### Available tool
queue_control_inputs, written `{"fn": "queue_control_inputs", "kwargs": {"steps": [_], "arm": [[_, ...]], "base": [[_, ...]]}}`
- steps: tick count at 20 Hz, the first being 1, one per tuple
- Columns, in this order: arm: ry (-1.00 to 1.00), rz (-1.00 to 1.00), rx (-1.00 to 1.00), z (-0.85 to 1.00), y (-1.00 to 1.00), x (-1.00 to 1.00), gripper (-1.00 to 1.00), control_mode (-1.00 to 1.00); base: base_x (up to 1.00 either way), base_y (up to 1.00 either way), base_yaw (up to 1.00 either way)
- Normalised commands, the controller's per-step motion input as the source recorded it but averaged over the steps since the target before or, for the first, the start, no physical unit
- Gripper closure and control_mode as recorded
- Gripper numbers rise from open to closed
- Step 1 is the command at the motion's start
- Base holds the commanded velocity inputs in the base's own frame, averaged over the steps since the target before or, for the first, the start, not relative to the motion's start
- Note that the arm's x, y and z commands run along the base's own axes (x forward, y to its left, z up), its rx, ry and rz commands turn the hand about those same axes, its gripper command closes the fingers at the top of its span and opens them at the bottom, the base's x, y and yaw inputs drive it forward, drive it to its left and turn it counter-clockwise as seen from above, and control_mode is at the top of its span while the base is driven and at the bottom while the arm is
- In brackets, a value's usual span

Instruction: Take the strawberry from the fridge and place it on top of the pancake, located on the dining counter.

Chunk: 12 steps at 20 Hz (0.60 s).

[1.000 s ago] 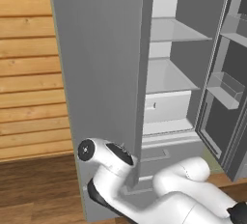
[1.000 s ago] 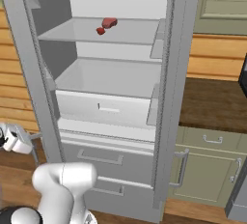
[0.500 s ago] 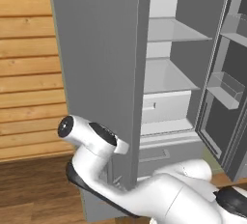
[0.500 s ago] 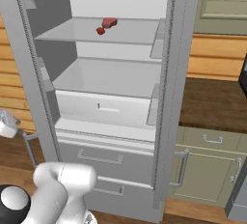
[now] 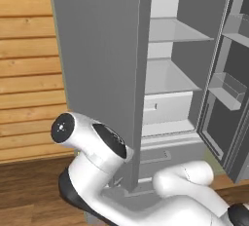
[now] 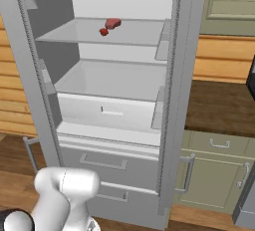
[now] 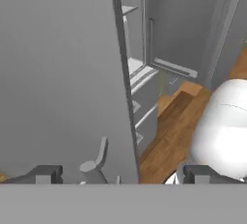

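Fridge open, strawberry near front edge of upper shelf; gripper fingers wide, empty, low beside door; next: raise arm, reach for strawberry

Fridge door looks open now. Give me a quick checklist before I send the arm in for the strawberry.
1. Fridge door swung open, shelves exposed: ok.
2. Strawberry on the upper shelf, beside a second red item: ok.
3. Gripper open and holding nothing: ok.
4. Gripper lined up with the shelf: not ok; it points low, at the door's outer face.
5. Pancake and dining counter ready: cannot tell.
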Motion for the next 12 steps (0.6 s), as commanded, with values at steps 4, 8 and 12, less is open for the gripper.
{"fn": "queue_control_inputs", "kwargs": {"steps": [4, 8, 12], "arm": [[-0.09, 0.15, 0.33, 1.00, -0.51, -0.71, -1.00, -1.00], [-0.08, 0.18, 0.49, 0.51, -0.77, -0.56, -1.00, -1.00], [-0.03, 0.11, 0.66, 0.24, -1.00, -0.21, -1.00, -1.00]], "base": [[0.00, 0.00, 0.00], [0.00, 0.00, 0.00], [0.00, 0.00, 0.00]]}}
